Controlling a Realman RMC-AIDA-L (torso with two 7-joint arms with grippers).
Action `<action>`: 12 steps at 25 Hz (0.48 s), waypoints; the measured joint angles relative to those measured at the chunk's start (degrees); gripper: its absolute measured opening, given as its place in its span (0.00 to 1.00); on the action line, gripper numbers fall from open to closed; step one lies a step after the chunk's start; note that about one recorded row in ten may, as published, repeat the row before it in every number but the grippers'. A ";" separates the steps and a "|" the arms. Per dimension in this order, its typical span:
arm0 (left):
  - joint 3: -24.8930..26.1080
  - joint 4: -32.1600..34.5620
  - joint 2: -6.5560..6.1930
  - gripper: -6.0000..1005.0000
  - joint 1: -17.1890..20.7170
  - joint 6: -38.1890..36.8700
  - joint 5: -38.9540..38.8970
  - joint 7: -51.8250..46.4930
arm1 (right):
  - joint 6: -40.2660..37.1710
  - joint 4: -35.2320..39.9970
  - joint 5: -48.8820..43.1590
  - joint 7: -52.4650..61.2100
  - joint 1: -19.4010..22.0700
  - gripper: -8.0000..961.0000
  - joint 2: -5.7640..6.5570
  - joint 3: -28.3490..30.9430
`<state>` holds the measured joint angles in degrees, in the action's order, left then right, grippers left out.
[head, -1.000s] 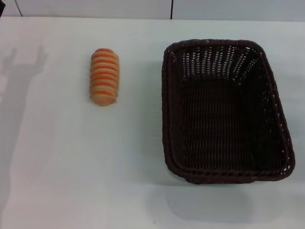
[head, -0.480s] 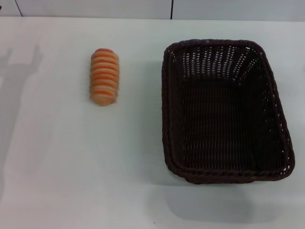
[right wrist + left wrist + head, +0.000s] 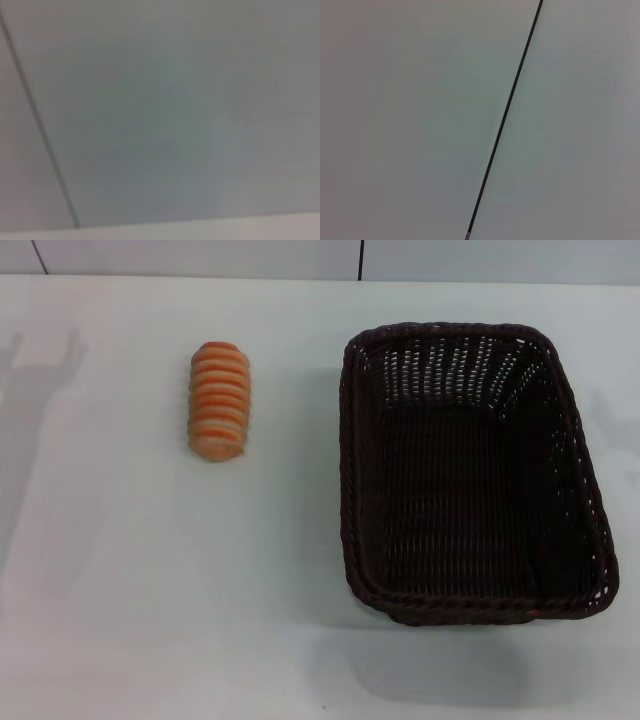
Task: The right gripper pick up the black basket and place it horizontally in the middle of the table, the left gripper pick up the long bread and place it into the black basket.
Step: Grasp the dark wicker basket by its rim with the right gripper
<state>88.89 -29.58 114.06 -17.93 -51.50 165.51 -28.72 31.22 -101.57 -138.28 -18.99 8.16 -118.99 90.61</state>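
Observation:
The black basket (image 3: 470, 475) is a large dark woven wicker basket standing on the right half of the white table (image 3: 150, 580), its long side running away from me, and it is empty. The long bread (image 3: 219, 400), an oblong loaf with orange and tan ridges, lies on the table left of the basket, well apart from it. Neither gripper shows in any view. Only a gripper-shaped shadow (image 3: 35, 380) lies on the table at the far left. Both wrist views show only pale flat surface with a thin dark seam.
The table's far edge meets a pale wall with a dark vertical seam (image 3: 360, 260) at the top. A faint shadow (image 3: 620, 425) lies on the table right of the basket. Bare tabletop lies between the bread and the basket and along the front.
The gripper shadow at the far left has slid further left and up. A faint shadow has appeared right of the basket. Basket and bread have not moved.

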 joint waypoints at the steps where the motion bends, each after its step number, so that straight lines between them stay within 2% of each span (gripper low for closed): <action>1: 0.00 0.13 -0.13 0.83 -0.19 0.00 0.01 0.00 | 1.70 -0.09 -0.01 -0.01 -0.63 0.72 0.02 0.37; 6: 0.26 0.82 -0.31 0.83 -0.96 0.00 0.03 0.88 | 7.44 -0.24 -0.02 -0.17 -2.85 0.73 0.12 1.75; 8: 0.38 0.79 -0.33 0.83 -1.02 0.00 0.04 1.92 | 13.29 -0.29 0.06 0.00 -5.05 0.73 0.11 4.10; 12: 0.44 0.58 -0.34 0.83 -1.06 -0.01 0.05 2.30 | 17.14 -0.27 0.34 0.54 -6.40 0.73 0.00 5.58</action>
<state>89.34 -29.00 113.73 -19.00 -51.50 165.56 -26.42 48.36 -101.84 -137.94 -18.45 1.76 -118.99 96.18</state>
